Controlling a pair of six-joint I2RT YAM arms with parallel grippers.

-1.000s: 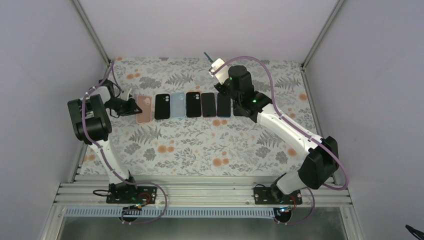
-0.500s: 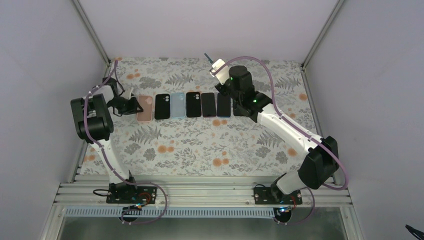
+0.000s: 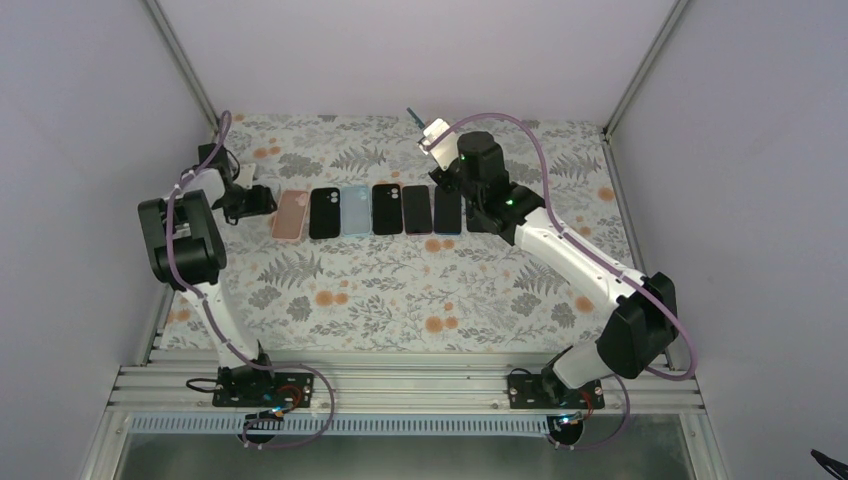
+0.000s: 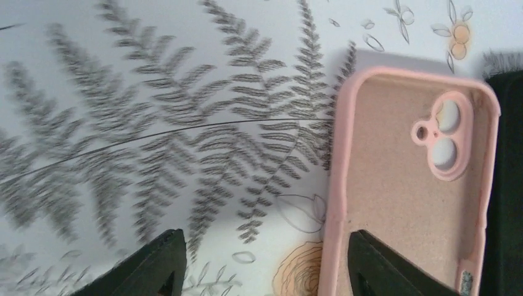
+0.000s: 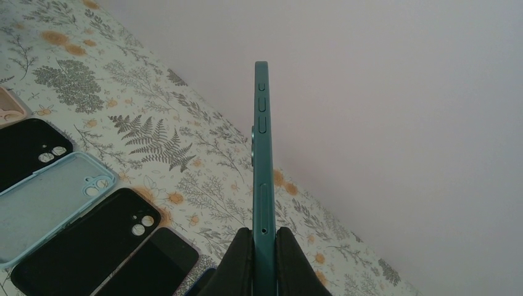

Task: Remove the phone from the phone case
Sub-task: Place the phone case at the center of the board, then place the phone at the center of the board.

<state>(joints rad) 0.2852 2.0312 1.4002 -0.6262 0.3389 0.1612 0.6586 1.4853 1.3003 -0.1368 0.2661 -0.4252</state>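
Note:
The empty pink phone case [image 4: 401, 185] lies face up on the flowered cloth, at the left end of the row of cases [image 3: 289, 216]. My left gripper [image 4: 265, 246] is open low over its left side. The case's left rim runs between the two fingers without being pinched. In the top view the left gripper [image 3: 258, 201] sits just left of the case. My right gripper [image 5: 264, 237] is shut on the lower end of the teal phone [image 5: 261, 154], which it holds upright and edge-on above the back of the table.
Right of the pink case lie a black case [image 3: 323, 212], a light blue case [image 3: 355, 210], another black case [image 3: 387, 208] and three dark ones [image 3: 417, 209], the last partly beneath the right arm. Grey walls close in the table on three sides.
The left gripper has opened and let go of the pink case, drawing back a little to the far left. The case now lies slightly turned. The right arm and phone have not moved.

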